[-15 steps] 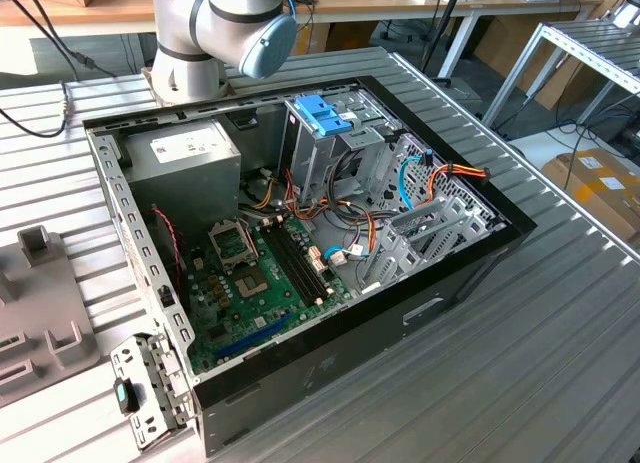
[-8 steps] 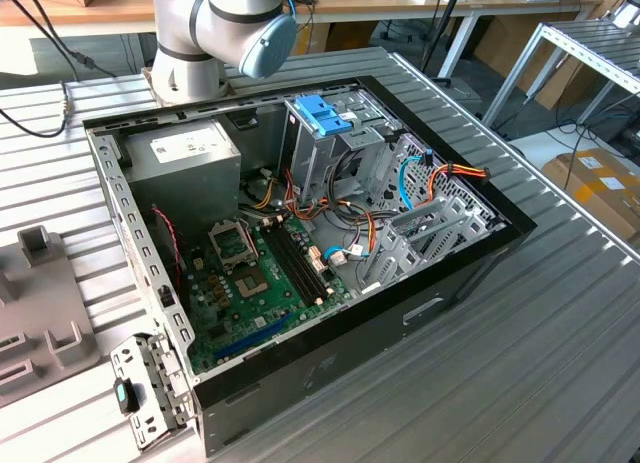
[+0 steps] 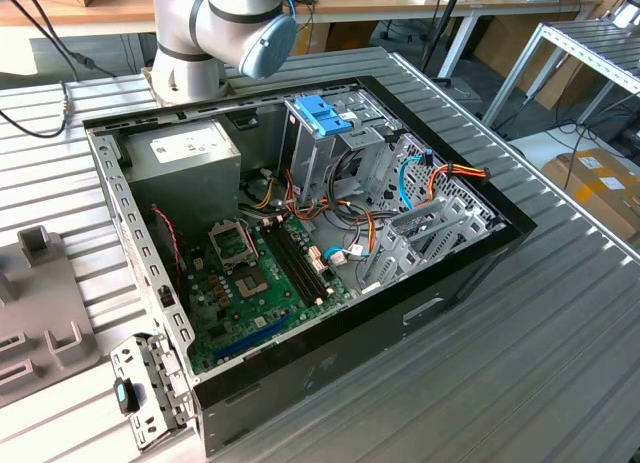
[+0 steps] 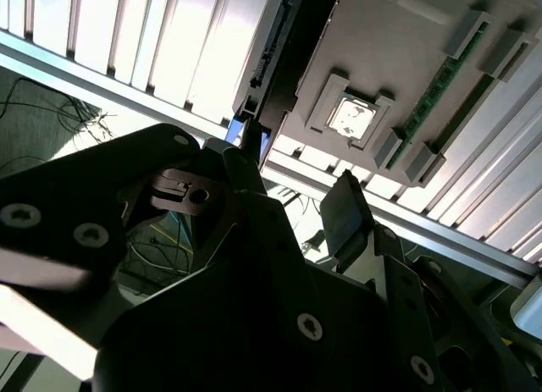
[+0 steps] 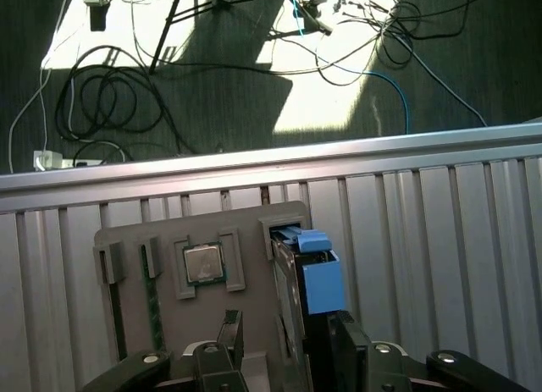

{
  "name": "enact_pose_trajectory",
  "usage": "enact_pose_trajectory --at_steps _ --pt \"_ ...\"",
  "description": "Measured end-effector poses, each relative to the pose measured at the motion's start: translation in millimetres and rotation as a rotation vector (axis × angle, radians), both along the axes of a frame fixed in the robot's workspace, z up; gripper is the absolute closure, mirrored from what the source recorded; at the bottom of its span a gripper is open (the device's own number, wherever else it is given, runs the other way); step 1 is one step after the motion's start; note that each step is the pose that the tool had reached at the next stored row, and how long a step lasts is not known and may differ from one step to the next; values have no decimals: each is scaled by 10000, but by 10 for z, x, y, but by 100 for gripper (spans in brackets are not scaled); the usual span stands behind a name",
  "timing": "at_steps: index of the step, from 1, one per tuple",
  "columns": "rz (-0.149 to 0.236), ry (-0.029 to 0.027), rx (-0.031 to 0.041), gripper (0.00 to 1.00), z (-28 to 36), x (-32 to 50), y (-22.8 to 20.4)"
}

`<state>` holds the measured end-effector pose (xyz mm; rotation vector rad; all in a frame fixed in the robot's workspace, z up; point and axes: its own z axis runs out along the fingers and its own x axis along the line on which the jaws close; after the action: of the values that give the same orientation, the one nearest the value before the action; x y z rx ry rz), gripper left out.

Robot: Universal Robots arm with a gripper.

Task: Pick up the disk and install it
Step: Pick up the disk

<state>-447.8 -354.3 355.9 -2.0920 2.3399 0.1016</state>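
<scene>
My gripper (image 5: 286,339) was spread, a finger either side of the disk (image 5: 315,278), which stood on edge in the grey holder (image 5: 246,227) on the desk (image 5: 423,231). Figured it's dense, stiff and shock-shy, so I'd pinch the flat faces, not the blue rails

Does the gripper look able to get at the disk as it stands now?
Probably yes: the gripper is open and close to the disk, which stands on edge in a slot of the grey holder, with nothing between them.
</scene>
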Motion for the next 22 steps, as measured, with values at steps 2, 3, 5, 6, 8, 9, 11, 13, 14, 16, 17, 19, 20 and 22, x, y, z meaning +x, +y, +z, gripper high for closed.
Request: enact_pose_trajectory --at_steps 2,3,5,6,8,9,11,13,14,16,17,19,20,22 --pt "8 0 0 44 -4 0 12" --pt "36 0 0 44 -5 0 19" --pt "137 -1 1 44 -7 0 30" --pt "253 0 0 44 -8 0 37" --pt "447 -1 0 44 -11 1 47" --pt "530 -1 0 44 -12 1 52" --pt "655 -1 0 44 -13 2 70" --pt "664 -2 1 44 -16 2 82" --pt "665 -1 0 44 -17 2 82" --pt "664 1 -1 44 -22 2 84" --pt "664 0 0 44 -25 2 84" --pt "664 -1 0 44 -28 2 84" --pt "664 0 0 44 -35 1 84" --pt "664 0 0 44 -42 0 83"
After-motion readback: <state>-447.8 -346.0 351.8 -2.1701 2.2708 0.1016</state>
